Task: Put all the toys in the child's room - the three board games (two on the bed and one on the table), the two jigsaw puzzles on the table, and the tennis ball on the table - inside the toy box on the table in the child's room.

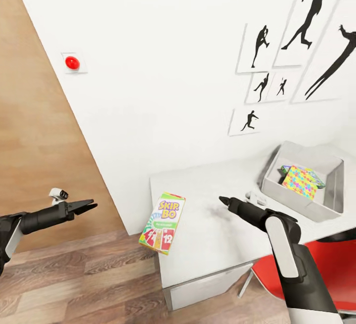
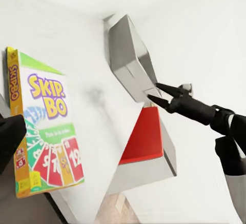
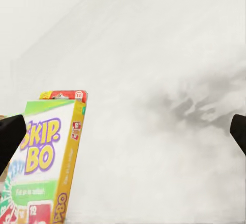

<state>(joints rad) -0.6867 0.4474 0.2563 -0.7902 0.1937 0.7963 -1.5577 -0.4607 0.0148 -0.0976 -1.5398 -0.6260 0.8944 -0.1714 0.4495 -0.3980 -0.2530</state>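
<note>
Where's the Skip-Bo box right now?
In the head view, the Skip-Bo box lies on the table's left edge, partly overhanging the floor, between the two grippers and left of the toy box.

The table (image 1: 207, 245) has a pale grey slab top set against the white wall, with a white panel below its front corner, and it stands on wood-plank floor (image 1: 89, 284). A SKIP-BO board game (image 1: 162, 223) lies at the table's left edge, its lower end overhanging the edge. A grey open-topped toy box (image 1: 301, 204) sits on the far right of the top, well apart from the game, with colourful boxes (image 1: 299, 181) inside it.
</note>
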